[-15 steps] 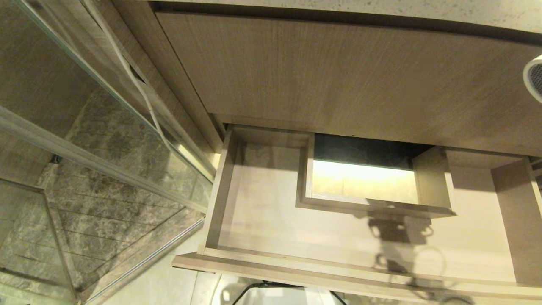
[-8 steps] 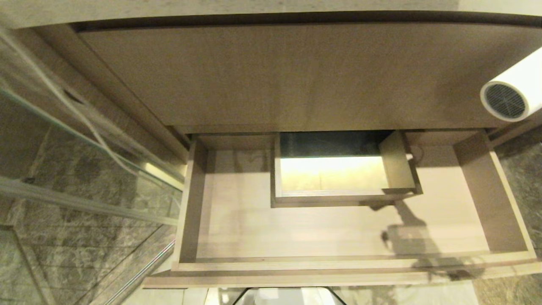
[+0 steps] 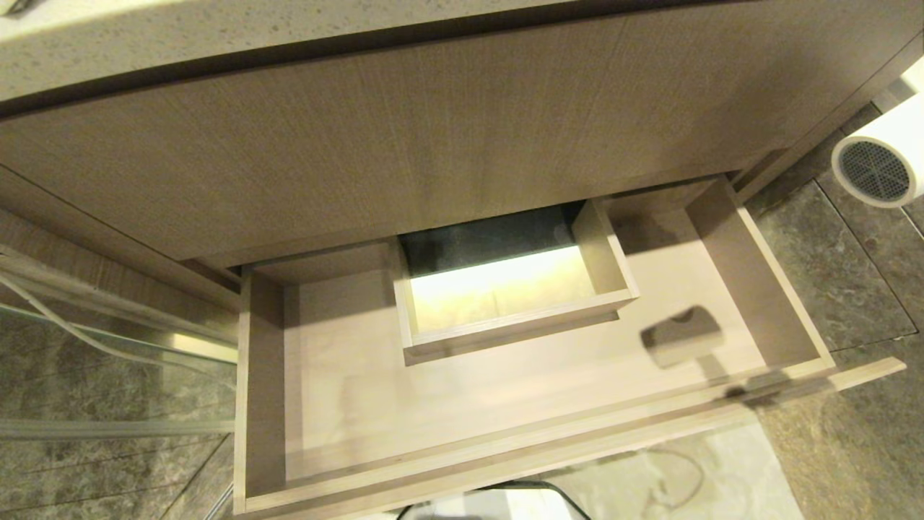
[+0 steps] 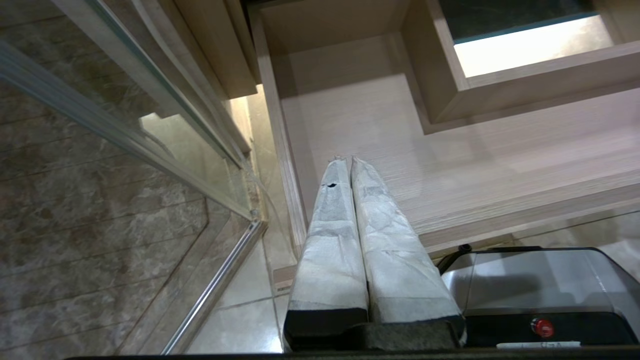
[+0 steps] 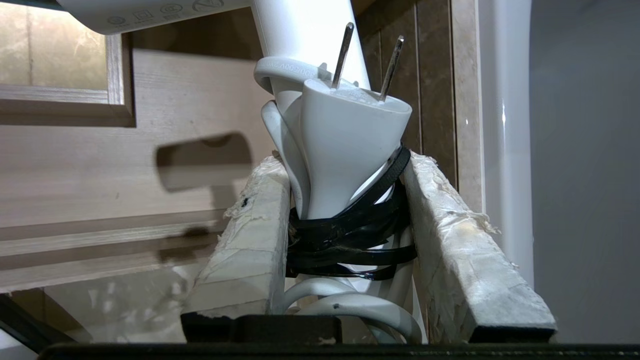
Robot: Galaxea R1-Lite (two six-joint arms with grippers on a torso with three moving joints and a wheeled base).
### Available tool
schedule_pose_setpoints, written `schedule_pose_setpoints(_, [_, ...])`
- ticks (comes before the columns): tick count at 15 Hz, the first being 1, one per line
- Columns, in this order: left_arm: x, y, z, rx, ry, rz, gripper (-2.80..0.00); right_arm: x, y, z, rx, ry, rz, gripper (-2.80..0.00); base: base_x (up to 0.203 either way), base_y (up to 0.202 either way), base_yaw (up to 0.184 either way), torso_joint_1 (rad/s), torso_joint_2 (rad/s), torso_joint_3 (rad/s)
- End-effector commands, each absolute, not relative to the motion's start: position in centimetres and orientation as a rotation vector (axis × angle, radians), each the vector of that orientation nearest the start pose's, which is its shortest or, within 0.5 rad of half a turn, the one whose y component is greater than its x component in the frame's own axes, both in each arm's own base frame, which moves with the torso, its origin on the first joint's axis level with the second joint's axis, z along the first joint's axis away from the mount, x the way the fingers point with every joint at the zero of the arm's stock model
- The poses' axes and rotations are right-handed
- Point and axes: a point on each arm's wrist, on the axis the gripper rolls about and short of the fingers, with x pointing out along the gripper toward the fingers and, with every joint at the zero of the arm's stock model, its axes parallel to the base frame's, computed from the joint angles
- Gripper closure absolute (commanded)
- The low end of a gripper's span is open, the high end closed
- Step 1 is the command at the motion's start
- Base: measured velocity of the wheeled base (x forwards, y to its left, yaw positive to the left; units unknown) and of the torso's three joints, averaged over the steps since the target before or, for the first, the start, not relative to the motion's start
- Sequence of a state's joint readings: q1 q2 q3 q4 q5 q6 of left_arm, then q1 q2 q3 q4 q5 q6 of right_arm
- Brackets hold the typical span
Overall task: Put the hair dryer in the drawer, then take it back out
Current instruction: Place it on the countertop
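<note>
- Head view: the drawer [image 3: 505,404] is seen pulled out below a taller wood panel [image 3: 404,137], with a boxed cutout [image 3: 505,289] at its middle back.
- Nothing is held inside the drawer; only a dark shadow [image 3: 682,336] is cast on its floor toward the right.
- The hair dryer [image 3: 884,162] is seen at the far right edge, beyond the drawer's right side and over the stone floor [image 3: 852,289], its dark mesh grille turned toward the camera.
- Neither gripper is shown in this view.
- Left wrist view: the left gripper [image 4: 345,160] is seen with its taped fingers [image 4: 330,225] pressed together on nothing, over the drawer's near left corner, beside a glass partition [image 4: 125,125].
- Right wrist view: the right gripper [image 5: 345,165] is clamped on the hair dryer's handle, where the cord is bundled with black ties [image 5: 350,235] and the plug [image 5: 350,130] is tucked, prongs pointing away.
- The drawer's front edge and the cutout are seen beyond it.
</note>
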State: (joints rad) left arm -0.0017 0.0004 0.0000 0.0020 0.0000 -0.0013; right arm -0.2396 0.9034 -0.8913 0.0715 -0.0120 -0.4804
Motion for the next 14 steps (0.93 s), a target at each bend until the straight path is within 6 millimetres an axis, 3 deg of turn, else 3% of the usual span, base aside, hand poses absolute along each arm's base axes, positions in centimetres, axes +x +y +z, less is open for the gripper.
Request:
schedule_pose_setpoints(1, [-2.27,0.0,7.5,-0.002,0.003,-0.002,0.0,8.72,-2.16,30.11,-0.472,0.134,-0.23,0.0,0.0,0.0,0.0,0.0,0.0,0.0])
schedule_pose_setpoints(6, [-2.27,0.0,7.49,-0.002,0.003,-0.002,0.0,8.28,-2.08,30.25,-0.476,0.117,-0.241,0.0,0.0,0.0,0.0,0.025,-0.04,-0.018])
schedule_pose_setpoints(14, [-2.27,0.0,7.5,-0.002,0.003,-0.002,0.0,7.98,-2.03,30.51,-0.481,0.088,-0.252,0.0,0.0,0.0,0.0,0.257,-0.47,-0.216])
